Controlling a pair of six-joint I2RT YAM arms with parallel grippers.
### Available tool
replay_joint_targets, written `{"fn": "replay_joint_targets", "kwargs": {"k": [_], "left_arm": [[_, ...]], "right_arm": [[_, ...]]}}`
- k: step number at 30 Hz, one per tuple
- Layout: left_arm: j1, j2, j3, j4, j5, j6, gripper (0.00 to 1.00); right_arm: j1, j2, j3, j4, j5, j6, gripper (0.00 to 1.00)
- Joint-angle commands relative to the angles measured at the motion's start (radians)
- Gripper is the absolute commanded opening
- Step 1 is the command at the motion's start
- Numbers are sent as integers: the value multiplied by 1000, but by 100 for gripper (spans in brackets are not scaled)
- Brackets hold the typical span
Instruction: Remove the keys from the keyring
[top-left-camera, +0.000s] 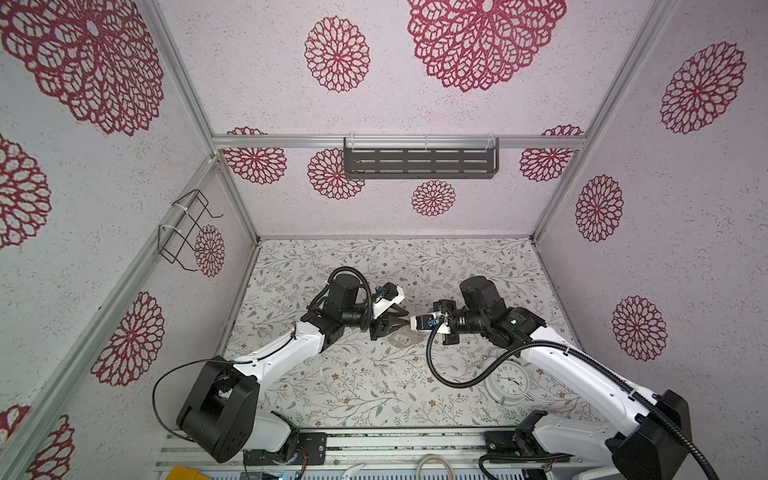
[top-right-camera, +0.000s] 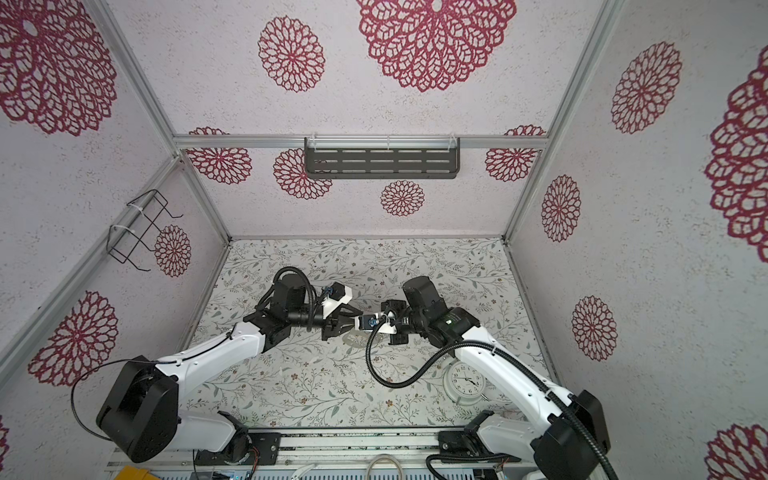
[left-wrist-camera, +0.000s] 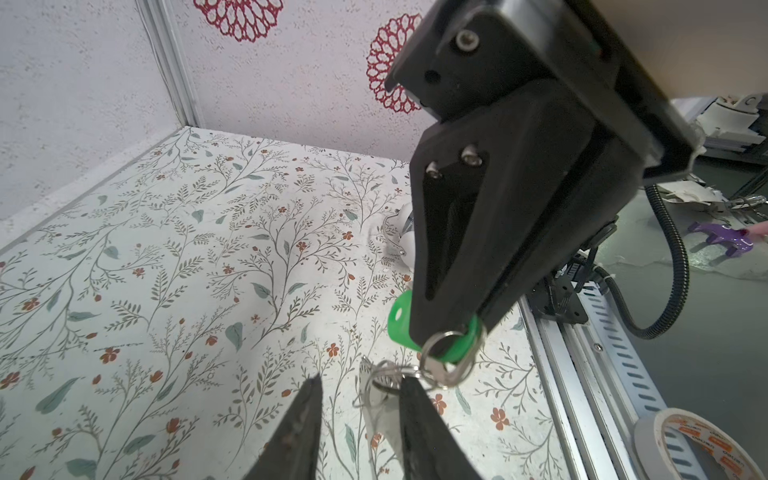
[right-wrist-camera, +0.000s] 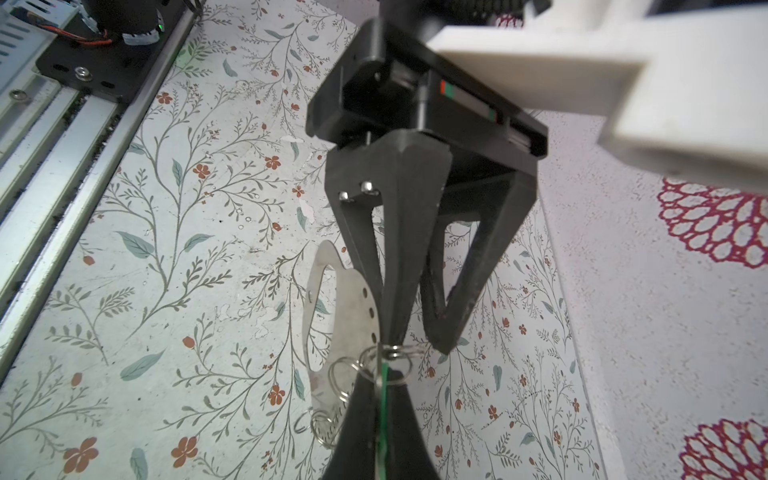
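Observation:
My right gripper (right-wrist-camera: 382, 380) is shut on the green plastic tag of a key (left-wrist-camera: 461, 345), held above the floral table. A wire split ring (left-wrist-camera: 446, 365) passes through the tag. More wire rings (right-wrist-camera: 345, 382) link it to the keyring (right-wrist-camera: 349, 316), a flat dull-metal loop with a large oval opening that hangs below. In both top views the keyring (top-left-camera: 401, 338) (top-right-camera: 353, 338) shows faintly under the grippers. My left gripper (left-wrist-camera: 363, 382) faces the right one, open. One of its fingertips (left-wrist-camera: 409, 384) touches the rings. Its jaws both stand to one side of the hanging keyring.
A white alarm clock (top-left-camera: 506, 380) (top-right-camera: 467, 380) lies on the table under the right arm. A dark slotted shelf (top-left-camera: 419, 162) hangs on the back wall and a wire rack (top-left-camera: 187, 228) on the left wall. A tape roll (left-wrist-camera: 698, 449) sits beyond the front rail (top-left-camera: 395, 436).

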Motion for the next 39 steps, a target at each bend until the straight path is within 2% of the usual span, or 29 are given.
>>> {"fn": "replay_joint_targets", "kwargs": {"k": [1, 7, 18, 31, 39], "left_arm": [[-22, -21, 28, -102, -14, 132, 36], [-22, -56, 22, -156, -90, 173, 36], [2, -161, -81, -50, -308, 95, 37], [15, -255, -169, 10, -345, 55, 37], [13, -266, -184, 37, -372, 59, 37]], "right_arm": [[3, 10, 61, -35, -19, -33, 0], [3, 38, 105, -126, -23, 0, 0], [2, 94, 178, -308, 34, 129, 0], [5, 265, 403, -596, 89, 156, 0], [24, 331, 509, -736, 227, 146, 0]]}}
